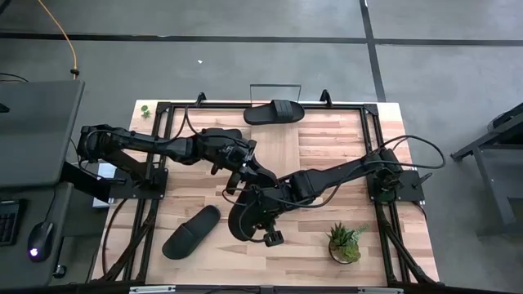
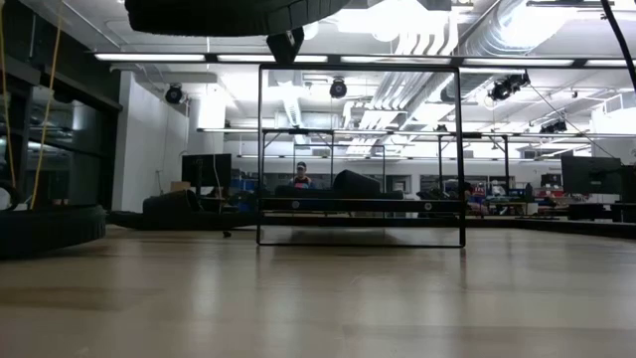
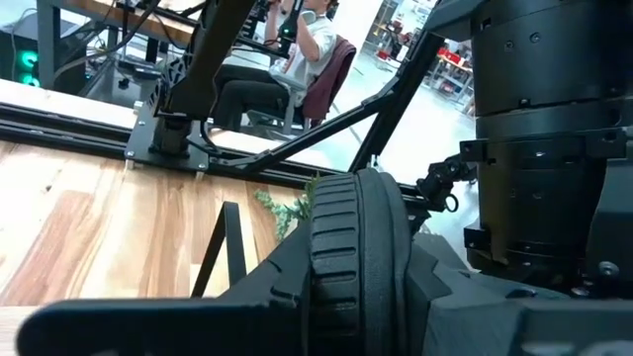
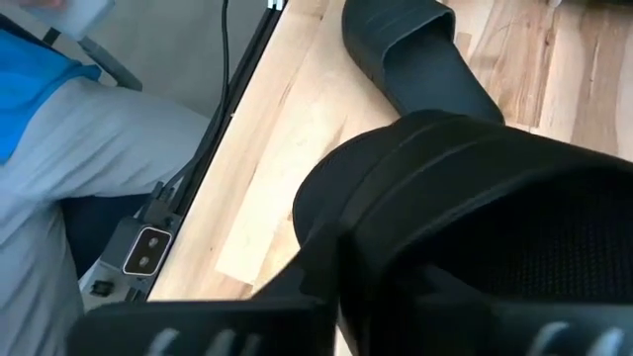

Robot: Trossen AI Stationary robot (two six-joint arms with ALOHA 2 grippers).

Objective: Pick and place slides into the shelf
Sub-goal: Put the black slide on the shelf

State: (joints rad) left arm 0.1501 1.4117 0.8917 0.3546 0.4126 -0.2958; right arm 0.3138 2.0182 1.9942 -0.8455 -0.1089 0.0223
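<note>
Both arms meet mid-table on one slide: right gripper looks clamped on it, left gripper closing in, grip unclear, probably a handover. Another slide lies flat nearby; a third already sits at the shelf, far edge

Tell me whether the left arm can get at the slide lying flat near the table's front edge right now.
Probably not yet. The left gripper is busy at the raised slide that the right gripper holds mid-table. The flat slide lies in the open with nothing over it, so the way looks free once released.
</note>
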